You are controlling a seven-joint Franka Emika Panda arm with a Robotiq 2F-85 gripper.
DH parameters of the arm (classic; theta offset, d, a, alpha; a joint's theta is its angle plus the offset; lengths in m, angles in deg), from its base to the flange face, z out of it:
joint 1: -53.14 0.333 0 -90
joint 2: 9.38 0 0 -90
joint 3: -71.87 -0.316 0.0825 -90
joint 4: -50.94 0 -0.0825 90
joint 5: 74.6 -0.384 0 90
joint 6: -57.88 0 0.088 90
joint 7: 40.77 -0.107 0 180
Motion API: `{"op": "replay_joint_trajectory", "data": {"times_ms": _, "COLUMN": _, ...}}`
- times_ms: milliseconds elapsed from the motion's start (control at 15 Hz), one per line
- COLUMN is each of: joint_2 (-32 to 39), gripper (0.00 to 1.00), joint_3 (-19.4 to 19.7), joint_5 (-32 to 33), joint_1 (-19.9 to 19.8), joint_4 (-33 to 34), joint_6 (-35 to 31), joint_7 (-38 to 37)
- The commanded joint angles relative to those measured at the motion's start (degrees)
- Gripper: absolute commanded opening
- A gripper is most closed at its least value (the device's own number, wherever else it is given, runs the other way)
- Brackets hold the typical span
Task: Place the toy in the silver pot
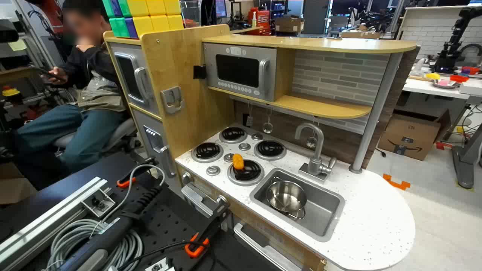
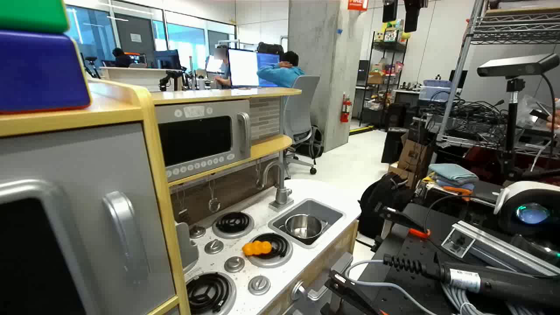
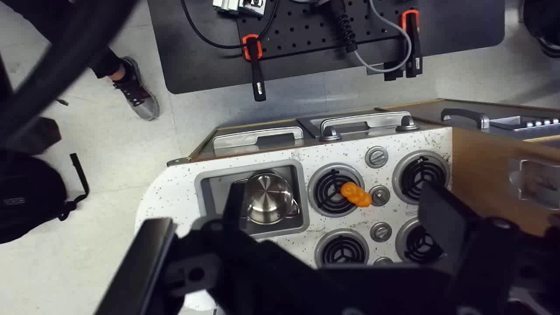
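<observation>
fingers [image 3: 446,218] wide apart, empty | toy [image 3: 356,194] beyond them, framed between | probably light, smooth, firm; pinch across lobed middle | silver pot [image 3: 269,194] beyond one finger

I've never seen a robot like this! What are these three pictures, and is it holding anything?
Those black fingers belong to the robot's gripper, which works like a hand. One picture comes from a camera on its wrist, looking down past the fingers. Two come from cameras outside the robot. All three show a play kitchen. An orange toy lies partly on a black burner, and a silver pot sits in the sink. The gripper is open and holds nothing.
</observation>
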Motion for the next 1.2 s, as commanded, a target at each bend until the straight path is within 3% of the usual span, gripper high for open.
{"op": "replay_joint_trajectory", "data": {"times_ms": 0, "joint_2": 0.07, "gripper": 1.00, "joint_3": -0.25, "joint_5": -0.10, "joint_1": -0.32, "joint_4": 0.17, "joint_6": 0.16, "joint_7": 0.11}}
{"op": "replay_joint_trajectory", "data": {"times_ms": 533, "joint_2": 0.07, "gripper": 1.00, "joint_3": -0.26, "joint_5": -0.10, "joint_1": -0.32, "joint_4": 0.17, "joint_6": 0.15, "joint_7": 0.11}}
{"op": "replay_joint_trajectory", "data": {"times_ms": 600, "joint_2": -0.03, "gripper": 1.00, "joint_3": -1.17, "joint_5": 5.18, "joint_1": 0.16, "joint_4": -0.32, "joint_6": 0.27, "joint_7": 4.56}}
{"op": "replay_joint_trajectory", "data": {"times_ms": 733, "joint_2": 0.62, "gripper": 1.00, "joint_3": -1.08, "joint_5": 7.40, "joint_1": 0.81, "joint_4": -1.75, "joint_6": -1.10, "joint_7": 8.66}}
{"op": "replay_joint_trajectory", "data": {"times_ms": 1133, "joint_2": 5.78, "gripper": 1.00, "joint_3": -0.83, "joint_5": 12.85, "joint_1": 2.69, "joint_4": -8.30, "joint_6": -16.02, "joint_7": 20.67}}
